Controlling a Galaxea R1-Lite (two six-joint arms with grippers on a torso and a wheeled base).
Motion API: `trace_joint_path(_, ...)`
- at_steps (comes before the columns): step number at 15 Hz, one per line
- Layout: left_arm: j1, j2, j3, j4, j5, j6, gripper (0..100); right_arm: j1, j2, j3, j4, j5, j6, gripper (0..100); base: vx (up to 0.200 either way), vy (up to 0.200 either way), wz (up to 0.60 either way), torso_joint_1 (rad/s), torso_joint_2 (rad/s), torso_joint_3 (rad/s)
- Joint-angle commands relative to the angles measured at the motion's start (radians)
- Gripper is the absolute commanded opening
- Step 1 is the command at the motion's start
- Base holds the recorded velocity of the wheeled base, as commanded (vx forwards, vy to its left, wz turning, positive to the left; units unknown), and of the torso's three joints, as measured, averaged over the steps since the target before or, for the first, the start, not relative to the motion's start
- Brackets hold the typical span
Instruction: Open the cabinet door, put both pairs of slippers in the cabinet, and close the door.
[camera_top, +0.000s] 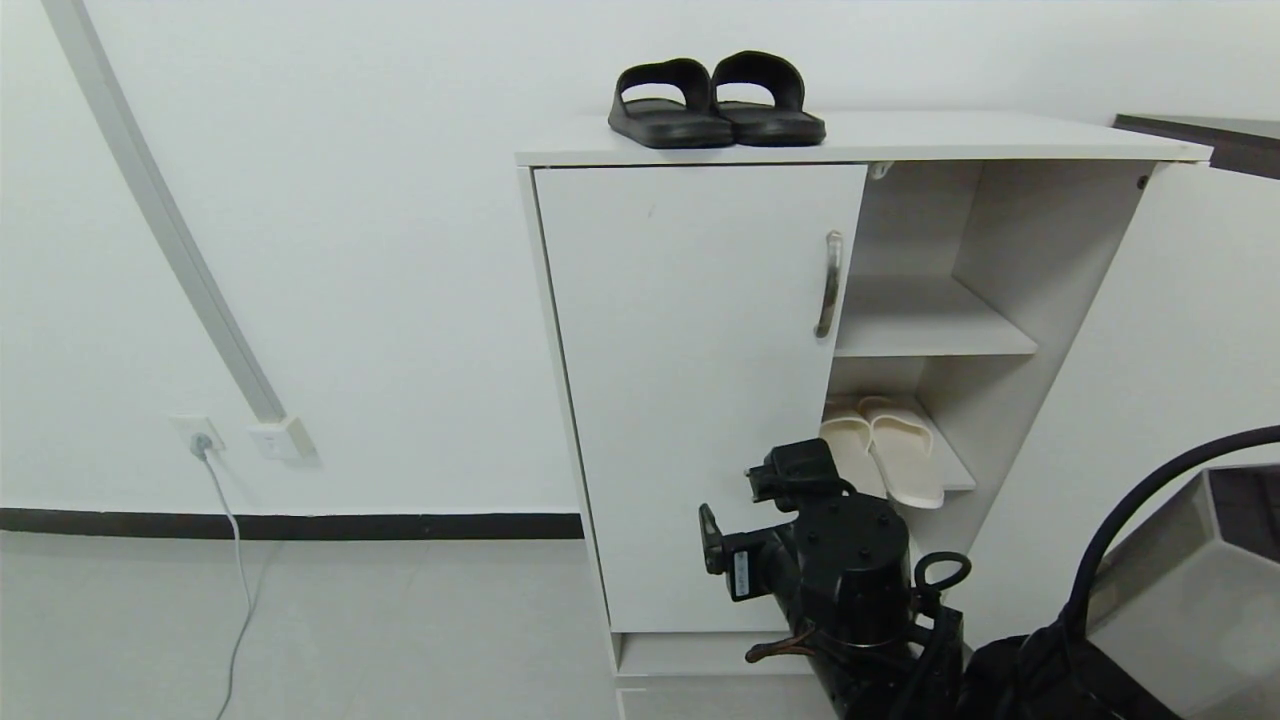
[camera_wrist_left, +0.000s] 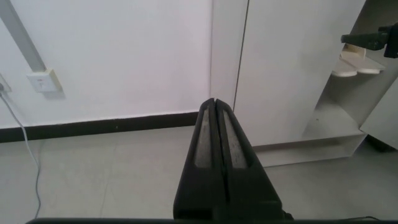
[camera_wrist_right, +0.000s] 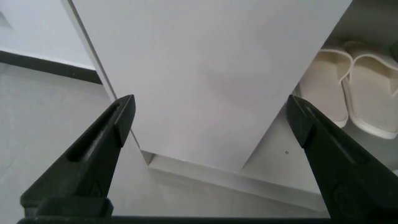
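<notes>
Black slippers (camera_top: 715, 105) sitting atop cabinet (camera_top: 700, 400), cream pair (camera_top: 885, 455) inside rn; we're seeing right gripper (camera_wrist_right: 210, 109) spread wide, left gripper (camera_wrist_left: 215, 109) closed, both empty.

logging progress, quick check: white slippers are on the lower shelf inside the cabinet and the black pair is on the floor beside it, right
Not quite. The black pair stands on top of the cabinet, not on the floor, as the head view shows. The white slippers do lie on the lower shelf inside.
</notes>
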Motion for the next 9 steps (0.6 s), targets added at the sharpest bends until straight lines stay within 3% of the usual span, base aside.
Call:
trace_joint_path(1,0.002,0.001,0.000,0.000,0.000,0.000,0,0.001,0.004,-0.001,0.000,0.000,0.000,100,0.000,0.000,0.00,0.000,0.00,0.000)
trace_joint_path(5,0.000,0.001,0.000,0.000,0.000,0.000,0,0.001,0.006,-0.001,-0.014,0.001,0.000,100,0.000,0.000,0.00,-0.001,-0.04,-0.041)
trace_joint_path(7,0.000,0.001,0.000,0.000,0.000,0.000,0,0.001,0.006,-0.001,-0.014,0.001,0.000,100,0.000,0.000,0.00,0.012,-0.15,-0.298)
trace_joint_path(9,0.000,0.001,0.000,0.000,0.000,0.000,0,0.001,0.006,-0.003,-0.014,0.003,0.000,100,0.000,0.000,0.00,0.051,-0.49,-0.361)
